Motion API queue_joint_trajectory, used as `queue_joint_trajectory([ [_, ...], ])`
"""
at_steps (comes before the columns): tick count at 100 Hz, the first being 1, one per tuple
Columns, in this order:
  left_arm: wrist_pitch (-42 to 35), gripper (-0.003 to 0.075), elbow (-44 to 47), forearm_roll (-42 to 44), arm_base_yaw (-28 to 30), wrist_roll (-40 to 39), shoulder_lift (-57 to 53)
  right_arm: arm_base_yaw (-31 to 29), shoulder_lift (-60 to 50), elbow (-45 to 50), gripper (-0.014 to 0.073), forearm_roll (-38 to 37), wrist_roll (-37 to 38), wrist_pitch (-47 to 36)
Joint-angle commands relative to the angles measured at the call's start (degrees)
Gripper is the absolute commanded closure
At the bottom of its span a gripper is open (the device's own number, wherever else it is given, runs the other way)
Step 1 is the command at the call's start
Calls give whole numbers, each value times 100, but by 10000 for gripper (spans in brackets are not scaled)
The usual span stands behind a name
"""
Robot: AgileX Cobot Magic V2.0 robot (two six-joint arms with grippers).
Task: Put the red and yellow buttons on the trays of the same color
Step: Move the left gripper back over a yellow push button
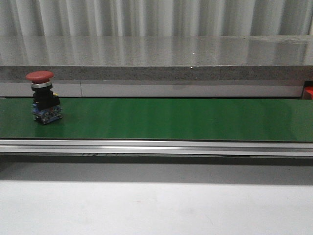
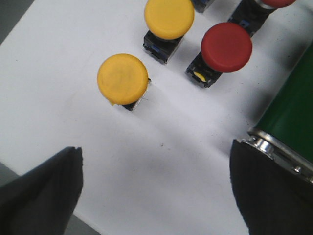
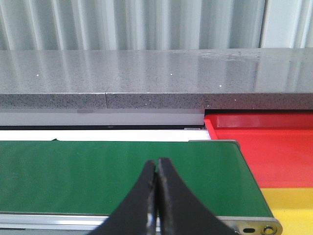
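Front view: a red button (image 1: 43, 97) rides the belt (image 1: 171, 120). Right claw (image 3: 157, 196) is clenched; open it wide first. Left claw (image 2: 156, 191) is released.

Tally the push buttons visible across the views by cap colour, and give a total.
Red: 3, one on the green belt in the front view, one whole and one cut off at the edge in the left wrist view.
Yellow: 2, and.
Total: 5

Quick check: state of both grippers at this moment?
Left gripper: open, holding nothing, above the white surface.
Right gripper: closed, holding nothing.
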Motion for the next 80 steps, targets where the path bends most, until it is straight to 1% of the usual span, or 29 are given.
queue_joint_trajectory([
  [1,-334,140,-144,25,34,-52,50,-35,-83,-112,662,-30,-10,-466],
  [15,-403,140,-144,175,59,-153,240,-35,-83,-112,662,-30,-10,-466],
  [39,-712,140,-144,112,419,-153,417,-35,-83,-112,662,-30,-10,-466],
  [63,-1114,141,-159,123,433,-115,943,-35,-83,-112,662,-30,-10,-466],
  [80,-1176,145,-472,137,505,-115,1408,-35,-83,-112,662,-30,-10,-466],
])
